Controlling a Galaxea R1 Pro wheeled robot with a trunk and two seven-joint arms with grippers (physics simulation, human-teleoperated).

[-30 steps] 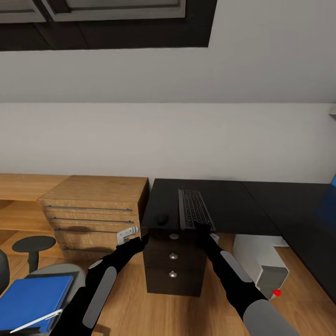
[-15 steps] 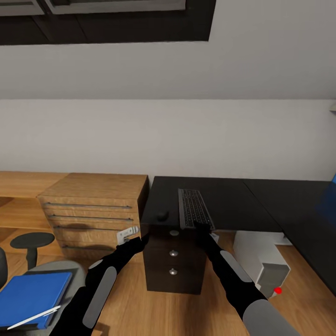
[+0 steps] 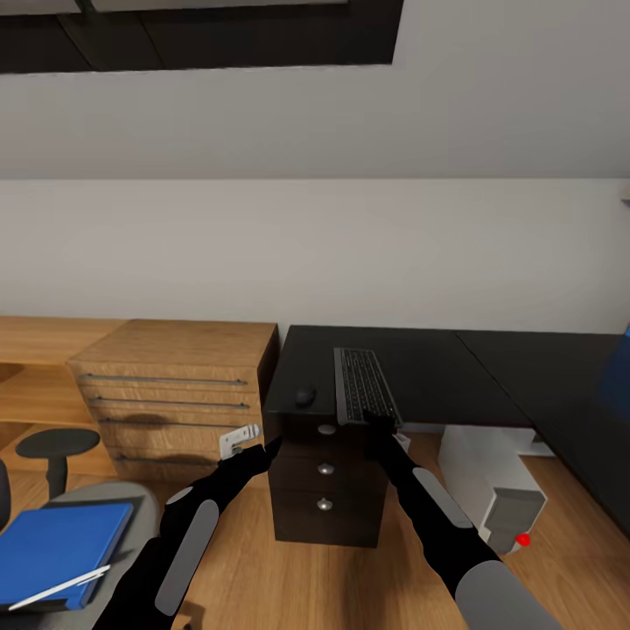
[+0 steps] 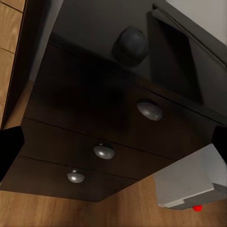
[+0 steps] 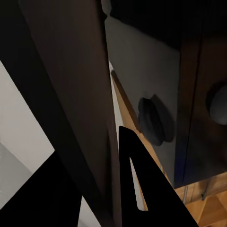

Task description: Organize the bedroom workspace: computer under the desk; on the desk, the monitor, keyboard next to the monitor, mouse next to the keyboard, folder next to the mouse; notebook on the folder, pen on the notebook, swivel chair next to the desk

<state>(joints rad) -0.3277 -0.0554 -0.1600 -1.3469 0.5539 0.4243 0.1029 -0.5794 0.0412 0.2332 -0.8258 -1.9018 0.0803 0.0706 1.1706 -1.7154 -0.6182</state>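
The keyboard (image 3: 363, 385) is held tilted lengthwise over the black desk (image 3: 437, 372), its near end raised at the front edge. My right gripper (image 3: 380, 423) is at that end; in the right wrist view its fingers (image 5: 135, 189) close on a dark slab, apparently the keyboard. The mouse (image 3: 304, 396) sits to the left of the keyboard. My left gripper (image 3: 267, 447) hangs open in front of the desk's drawers, below the mouse (image 4: 132, 41). The blue folder (image 3: 57, 549) with a white pen (image 3: 59, 587) lies on the swivel chair (image 3: 131, 503). The computer (image 3: 500, 500) stands under the desk.
A black three-drawer pedestal (image 3: 325, 490) stands under the desk's left end, right before both arms. An oak drawer unit (image 3: 171, 389) adjoins it on the left. The chair's black armrest (image 3: 57, 444) stands in front of that unit. A blue shape (image 3: 617, 381) shows at the right edge.
The whole picture has slid a little as the camera moved: desk and wall sit higher, the chair and folder further in. Both arms hold the same pose.
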